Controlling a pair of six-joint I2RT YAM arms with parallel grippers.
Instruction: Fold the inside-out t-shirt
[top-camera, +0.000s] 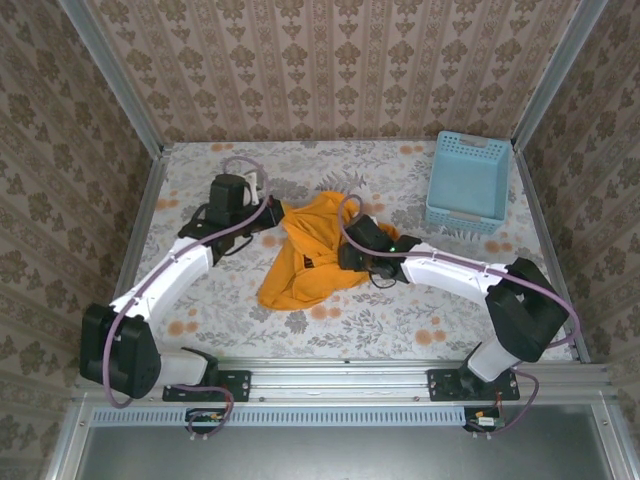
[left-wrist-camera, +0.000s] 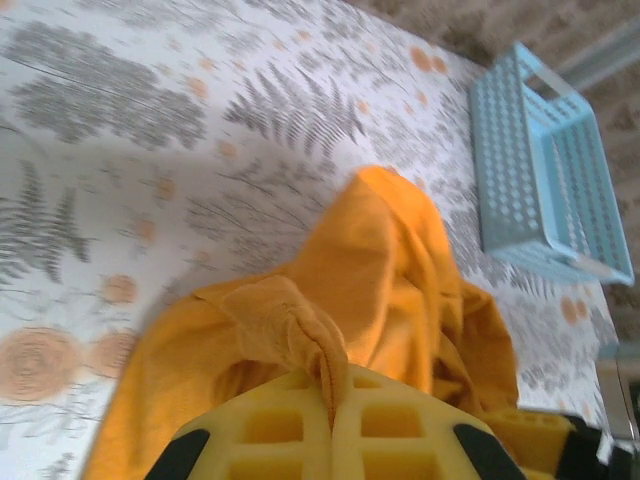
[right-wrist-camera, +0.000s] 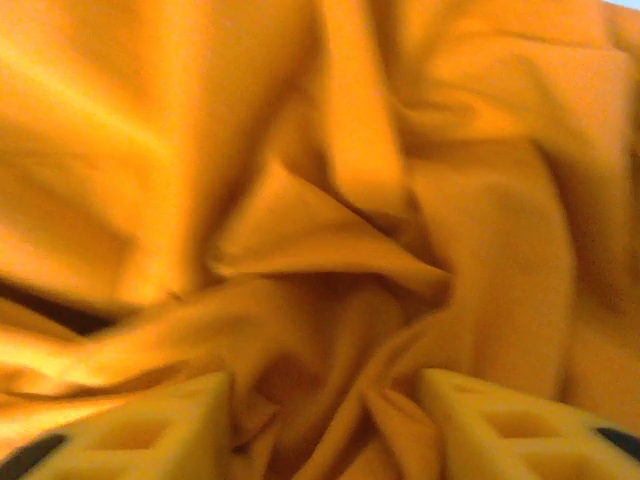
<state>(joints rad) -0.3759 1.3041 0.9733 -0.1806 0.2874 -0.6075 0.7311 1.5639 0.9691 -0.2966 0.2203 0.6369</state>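
Note:
The orange-yellow inside-out t-shirt (top-camera: 310, 262) lies crumpled in a heap at the middle of the flowered table. My left gripper (top-camera: 273, 213) is at the shirt's upper left edge. In the left wrist view it (left-wrist-camera: 340, 388) is shut on a pinched, hemmed fold of the t-shirt (left-wrist-camera: 390, 270), which rises in a ridge away from the jaws. My right gripper (top-camera: 335, 256) is pushed into the heap from the right. In the right wrist view it (right-wrist-camera: 325, 405) stands open, its yellow fingers (right-wrist-camera: 150, 430) apart, with bunched folds of the t-shirt (right-wrist-camera: 300, 200) between them.
A light blue lattice basket (top-camera: 467, 180) stands at the back right of the table, seen tilted in the left wrist view (left-wrist-camera: 545, 180). Patterned walls close in the table (top-camera: 400, 320) on three sides. A metal rail (top-camera: 330, 368) runs along the near edge.

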